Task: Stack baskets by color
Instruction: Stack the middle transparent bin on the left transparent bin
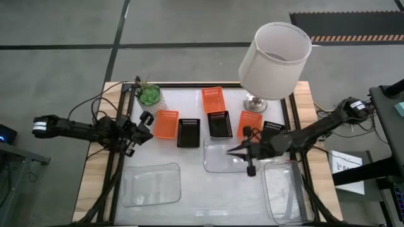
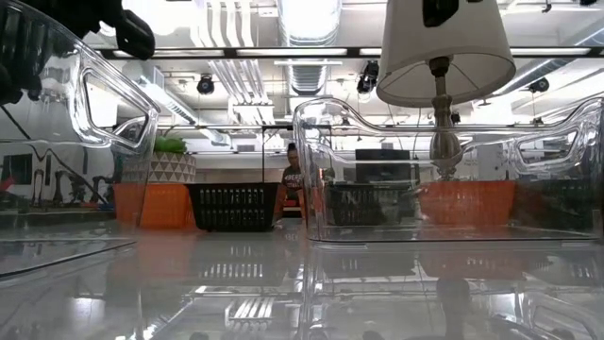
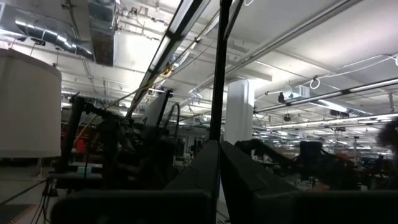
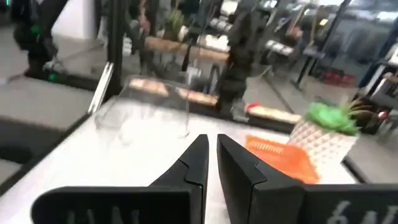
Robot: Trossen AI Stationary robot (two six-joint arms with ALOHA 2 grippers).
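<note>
Three orange baskets (image 1: 166, 124) (image 1: 213, 99) (image 1: 249, 121) and black baskets (image 1: 188, 132) (image 1: 219, 123) lie side by side across the table's middle. Another black one (image 1: 273, 128) shows beside my right arm. Three clear trays rest flat nearer the front: left (image 1: 151, 184), middle (image 1: 221, 156), right (image 1: 287, 192). My right gripper (image 1: 238, 151) (image 4: 211, 155) hangs above the middle tray's right part, shut with nothing between its fingers, pointing level toward the table's left. My left gripper (image 1: 144, 126) (image 3: 219, 171) waits at the table's left edge, shut and tipped upward.
A white lamp (image 1: 274, 60) stands at the back right, its shade overhanging the baskets there. A green potted plant (image 1: 149, 96) sits at the back left, seen too in the right wrist view (image 4: 329, 127). Bare table shows between the front trays (image 1: 192, 195).
</note>
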